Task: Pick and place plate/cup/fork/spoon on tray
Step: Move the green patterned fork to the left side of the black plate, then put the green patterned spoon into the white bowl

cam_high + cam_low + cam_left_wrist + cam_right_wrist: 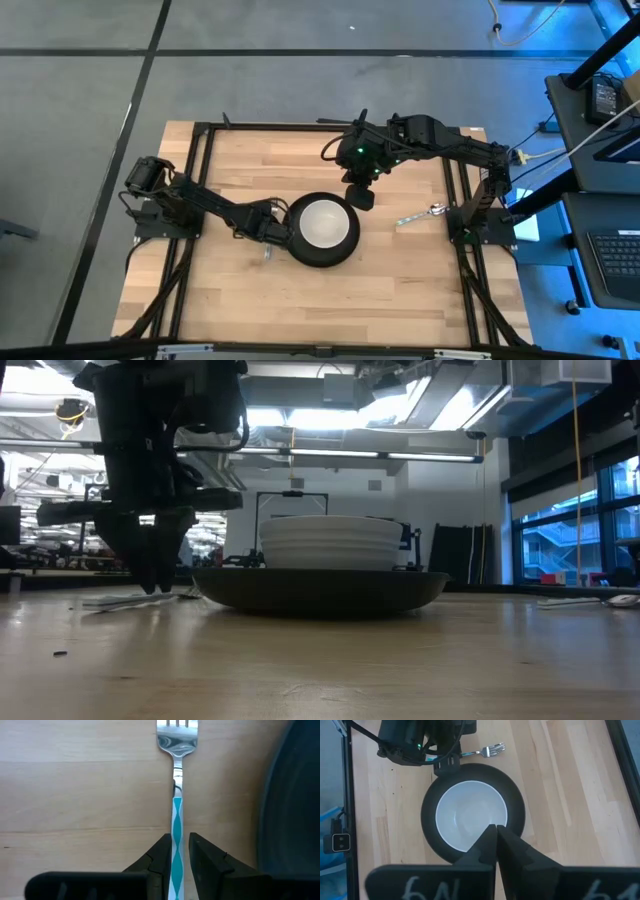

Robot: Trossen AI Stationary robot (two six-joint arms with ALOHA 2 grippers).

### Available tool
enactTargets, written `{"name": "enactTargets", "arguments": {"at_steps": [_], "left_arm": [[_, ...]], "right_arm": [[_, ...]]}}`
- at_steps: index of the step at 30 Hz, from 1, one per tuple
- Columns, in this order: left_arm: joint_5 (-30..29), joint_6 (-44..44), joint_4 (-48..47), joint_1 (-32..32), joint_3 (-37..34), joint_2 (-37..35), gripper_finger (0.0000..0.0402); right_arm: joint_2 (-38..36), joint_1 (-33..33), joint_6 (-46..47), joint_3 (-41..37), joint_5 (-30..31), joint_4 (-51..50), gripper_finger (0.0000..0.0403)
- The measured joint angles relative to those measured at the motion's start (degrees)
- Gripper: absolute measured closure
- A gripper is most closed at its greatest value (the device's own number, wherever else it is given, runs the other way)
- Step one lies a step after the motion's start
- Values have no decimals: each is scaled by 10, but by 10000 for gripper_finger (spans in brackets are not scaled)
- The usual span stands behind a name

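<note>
The black plate (322,263) lies at the table's middle with the white cup (323,222) standing in it. The fork (177,750), silver with a teal-patterned handle, lies flat on the table just left of the plate, prongs toward the far edge. My left gripper (178,840) points down over the fork's handle, part open around it; in the low view (158,582) its fingertips reach the table. My right gripper (494,829) is shut and empty, hanging above the plate's far right rim. The spoon (420,214) lies on the table to the right of the plate. My left gripper has the fork's teal handle (177,827) between its two fingers, about midway along it. The fingers come from above, pointing down, one beside each long edge of the handle. The fork lies flat on the table (125,600).
A black frame (200,180) runs around the wooden table top. Bare wood lies near the front edge and at the far left. Cables and a desk with a keyboard stand beyond the right edge.
</note>
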Motion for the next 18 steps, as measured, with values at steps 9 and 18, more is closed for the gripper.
{"name": "enactTargets", "arguments": {"at_steps": [9, 18], "left_arm": [[0, 1, -72, 0, 46, 0, 341], [21, 102, -137, 8, 191, 0, 341]], "right_arm": [[0, 0, 0, 0, 0, 0, 389], [0, 0, 0, 0, 0, -18, 389]]}}
